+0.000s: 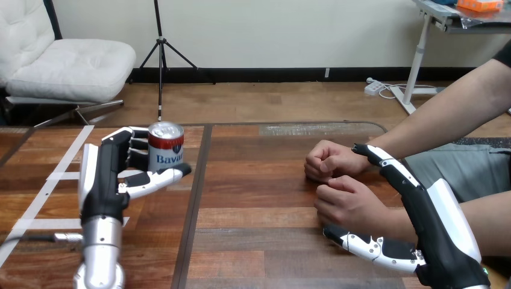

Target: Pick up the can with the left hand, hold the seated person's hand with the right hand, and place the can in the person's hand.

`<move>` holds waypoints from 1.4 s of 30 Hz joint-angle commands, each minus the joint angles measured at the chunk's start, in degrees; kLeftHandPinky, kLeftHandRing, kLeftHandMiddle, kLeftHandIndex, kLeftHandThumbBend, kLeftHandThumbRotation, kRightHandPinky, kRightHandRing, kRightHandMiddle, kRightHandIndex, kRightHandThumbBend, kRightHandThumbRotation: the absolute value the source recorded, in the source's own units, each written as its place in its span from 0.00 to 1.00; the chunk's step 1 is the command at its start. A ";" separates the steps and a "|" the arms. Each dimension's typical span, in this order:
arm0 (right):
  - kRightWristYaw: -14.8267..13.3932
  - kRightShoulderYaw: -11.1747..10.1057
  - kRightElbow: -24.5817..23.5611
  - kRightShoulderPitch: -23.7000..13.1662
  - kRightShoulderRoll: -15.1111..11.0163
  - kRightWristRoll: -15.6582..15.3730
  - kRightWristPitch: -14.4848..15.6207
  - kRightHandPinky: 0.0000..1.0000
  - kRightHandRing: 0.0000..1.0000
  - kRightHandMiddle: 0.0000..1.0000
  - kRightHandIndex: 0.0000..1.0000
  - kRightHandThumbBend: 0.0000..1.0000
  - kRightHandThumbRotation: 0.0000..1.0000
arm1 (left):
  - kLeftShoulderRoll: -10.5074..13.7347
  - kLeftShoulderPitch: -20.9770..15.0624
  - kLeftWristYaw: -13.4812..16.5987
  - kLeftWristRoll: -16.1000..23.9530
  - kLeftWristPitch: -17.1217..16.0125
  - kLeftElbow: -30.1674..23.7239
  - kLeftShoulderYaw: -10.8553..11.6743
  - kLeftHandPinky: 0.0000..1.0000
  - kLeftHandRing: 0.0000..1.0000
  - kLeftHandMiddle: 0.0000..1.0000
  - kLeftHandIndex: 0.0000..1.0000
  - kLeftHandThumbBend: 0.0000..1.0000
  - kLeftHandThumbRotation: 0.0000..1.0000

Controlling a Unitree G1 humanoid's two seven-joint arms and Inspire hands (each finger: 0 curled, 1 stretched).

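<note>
A red, white and silver can (pixel 166 146) is held upright in my left hand above the wooden table (pixel 265 229), left of the middle. My left hand (pixel 105 180) is at the can's left side, its fingers (pixel 129 146) loosely bent against the can and its thumb (pixel 159 177) reaching across in front of the can's base. The person's two hands rest as fists at the right, one farther (pixel 328 161) and one nearer (pixel 346 203). My right hand (pixel 437 226) is open in the air above the person's forearms, its fingers (pixel 385 165) straight.
A dark seam (pixel 194 198) runs down the table between the can's side and the person's side. White tape strips (pixel 57 176) lie on the tabletop at the far left. The person's forearms (pixel 446 114) come in from the right edge.
</note>
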 commanded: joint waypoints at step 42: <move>-1.19 -0.31 0.34 -3.87 -0.50 -0.29 -1.18 0.89 0.90 0.91 0.87 0.75 0.26 | -19.31 16.22 -2.67 -2.62 -7.70 -21.98 3.35 0.54 0.43 0.47 0.55 0.56 0.00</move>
